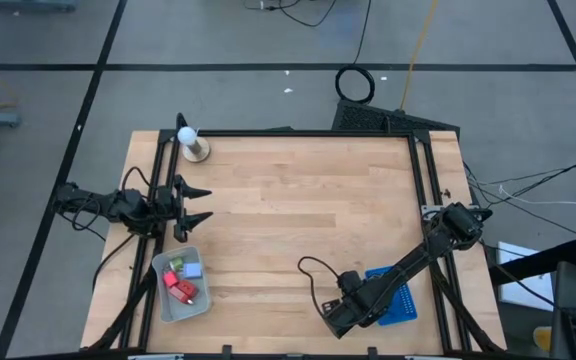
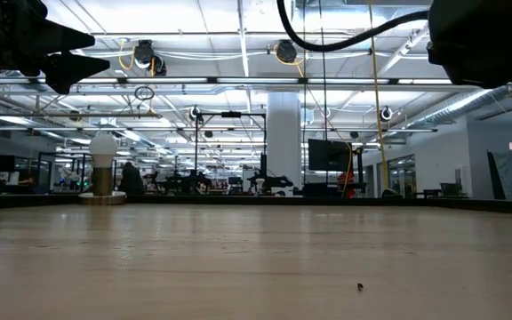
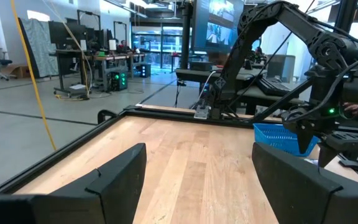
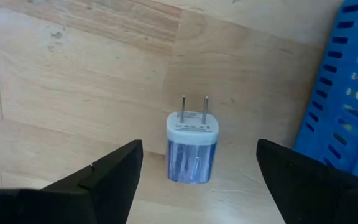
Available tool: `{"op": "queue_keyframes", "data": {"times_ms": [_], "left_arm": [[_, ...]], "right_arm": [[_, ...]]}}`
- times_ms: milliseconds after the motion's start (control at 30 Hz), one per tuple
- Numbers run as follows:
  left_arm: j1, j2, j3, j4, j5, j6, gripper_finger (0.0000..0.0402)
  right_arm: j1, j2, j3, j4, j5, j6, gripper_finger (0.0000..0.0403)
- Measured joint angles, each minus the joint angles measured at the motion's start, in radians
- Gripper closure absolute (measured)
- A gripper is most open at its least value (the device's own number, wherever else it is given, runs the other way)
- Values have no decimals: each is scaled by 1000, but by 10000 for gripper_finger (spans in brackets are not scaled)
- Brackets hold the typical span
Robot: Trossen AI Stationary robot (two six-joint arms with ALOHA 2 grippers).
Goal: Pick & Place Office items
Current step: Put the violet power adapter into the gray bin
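I am hovering the right gripper (image 4: 194,165), fingers spread wide, over the blue plug adapter (image 4: 192,147) standing just beside the blue tray (image 4: 347,93) near the table's (image 1: 298,200) front edge, and descending centred should avoid nudging it.

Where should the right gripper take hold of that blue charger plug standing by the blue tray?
Grip the plug across its blue body, coming straight down. It stands upright on the table, prongs pointing up, and the open right gripper already straddles its two long sides. The blue tray stands clear to one side.
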Motion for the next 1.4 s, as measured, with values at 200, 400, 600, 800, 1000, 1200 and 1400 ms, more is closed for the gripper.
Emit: {"op": "queue_keyframes", "data": {"times_ms": [200, 400, 600, 800, 1000, 1200, 1400], "left_arm": [[0, 0, 0, 0, 0, 0, 108], [0, 0, 0, 0, 0, 0, 108], [0, 0, 0, 0, 0, 0, 108], [0, 0, 0, 0, 0, 0, 108], [0, 0, 0, 0, 0, 0, 108], [0, 0, 0, 0, 0, 0, 108], [0, 0, 0, 0, 0, 0, 108]], "right_arm": [[0, 0, -29, 59, -1, 7, 97], [0, 0, -57, 87, -2, 8, 97], [0, 0, -77, 105, -4, 8, 97], [0, 0, -104, 146, -31, 8, 117], [0, 1, -125, 168, -54, 16, 175], [0, -1, -136, 170, -56, 3, 243], [0, -1, -137, 180, -51, -9, 275]]}}
